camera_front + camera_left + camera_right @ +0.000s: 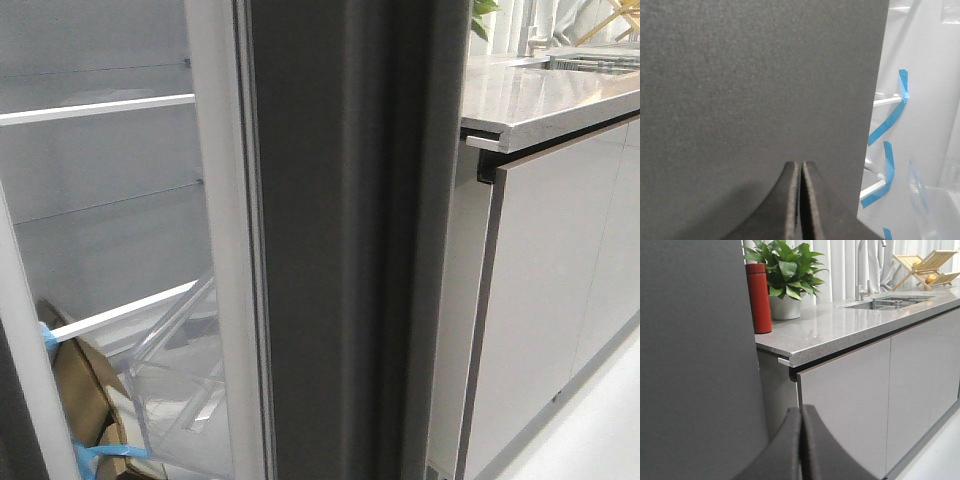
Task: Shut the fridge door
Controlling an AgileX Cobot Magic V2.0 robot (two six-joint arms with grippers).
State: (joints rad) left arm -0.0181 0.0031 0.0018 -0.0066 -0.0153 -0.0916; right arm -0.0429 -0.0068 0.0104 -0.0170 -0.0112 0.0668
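My left gripper (801,200) has its fingers pressed flat together on nothing, the tips close against the matte dark grey face of the fridge door (755,90); whether they touch it I cannot tell. My right gripper (801,445) is pressed together too and empty, beside a dark grey panel (695,365) and pointing along the pale cabinet doors (850,395).

In the front view the fridge door (340,250) stands open, edge-on and very near the camera, its white lining and grey gasket (255,250) turned left toward the interior, a clear plastic bin (185,380) low on it.

Risks as I judge them:
- A narrow closed tip on a smooth flat face could slide sideways off the door edge, toward the taped shelves (885,102) inside
- Pushing too close to the hinge side would give little swing, so the gasket might not seat
- The brown cardboard (80,390) with blue tape (95,455) at the bottom left could block the door if it sticks out
- My right arm sits near the countertop (850,325) carrying a red bottle (758,297) and potted plant (785,285); a careless sweep could knock them
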